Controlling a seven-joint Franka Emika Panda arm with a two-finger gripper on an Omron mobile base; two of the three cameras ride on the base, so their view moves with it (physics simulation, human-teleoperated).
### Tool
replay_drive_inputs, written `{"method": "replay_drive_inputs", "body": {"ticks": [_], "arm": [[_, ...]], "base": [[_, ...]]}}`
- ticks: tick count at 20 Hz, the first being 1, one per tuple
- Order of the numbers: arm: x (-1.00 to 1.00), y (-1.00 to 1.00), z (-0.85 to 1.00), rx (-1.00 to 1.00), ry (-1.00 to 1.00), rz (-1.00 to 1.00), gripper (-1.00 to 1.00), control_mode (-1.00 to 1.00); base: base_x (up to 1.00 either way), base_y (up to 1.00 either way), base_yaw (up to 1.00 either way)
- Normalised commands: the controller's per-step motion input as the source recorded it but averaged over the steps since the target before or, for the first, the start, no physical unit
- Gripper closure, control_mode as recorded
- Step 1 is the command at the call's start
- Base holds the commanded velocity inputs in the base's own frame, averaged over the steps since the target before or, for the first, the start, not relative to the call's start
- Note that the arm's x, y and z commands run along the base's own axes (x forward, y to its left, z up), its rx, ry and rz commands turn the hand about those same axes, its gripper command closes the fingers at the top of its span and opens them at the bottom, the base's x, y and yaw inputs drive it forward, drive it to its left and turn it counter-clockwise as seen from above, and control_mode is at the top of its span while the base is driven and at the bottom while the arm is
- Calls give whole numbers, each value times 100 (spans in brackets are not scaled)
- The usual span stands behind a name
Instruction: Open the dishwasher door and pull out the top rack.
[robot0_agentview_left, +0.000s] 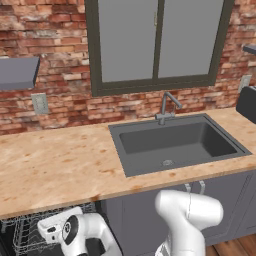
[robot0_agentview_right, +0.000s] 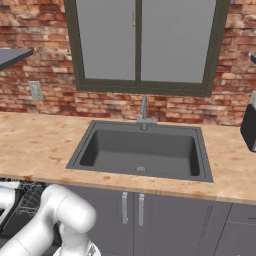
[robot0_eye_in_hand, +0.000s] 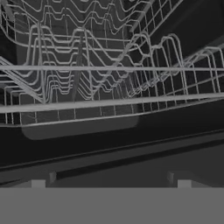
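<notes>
Gripper (robot0_eye_in_hand: 111, 183): the jaws are held wide apart, nothing is gripped; the two fingertips (robot0_eye_in_hand: 38, 183) are seen low in the hand view, just before the rack's front rail.
Top rack (robot0_eye_in_hand: 109, 87): a wire basket with upright tines is seen close ahead in the hand view; under the counter edge it is seen at lower left of the left base view (robot0_agentview_left: 25, 232).
Wooden counter (robot0_agentview_left: 55, 165): the dark sink (robot0_agentview_left: 175, 142) is set into it, with the tap (robot0_agentview_left: 167, 106) behind.
Cabinet doors (robot0_agentview_right: 150, 215): found below the sink.
</notes>
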Motion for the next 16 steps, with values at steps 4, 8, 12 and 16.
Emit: {"method": "replay_drive_inputs", "body": {"ticks": [4, 8, 12, 16], "arm": [[-16, 5, -61, -2, 7, 3, -100, -100], [-8, 3, -46, -1, 1, 3, -100, -100], [22, 0, -10, 1, -3, 0, -100, -100], [33, 0, 8, 1, -3, 0, -100, -100]], "base": [[0, 0, 0], [0, 0, 0], [0, 0, 0], [0, 0, 0]]}}
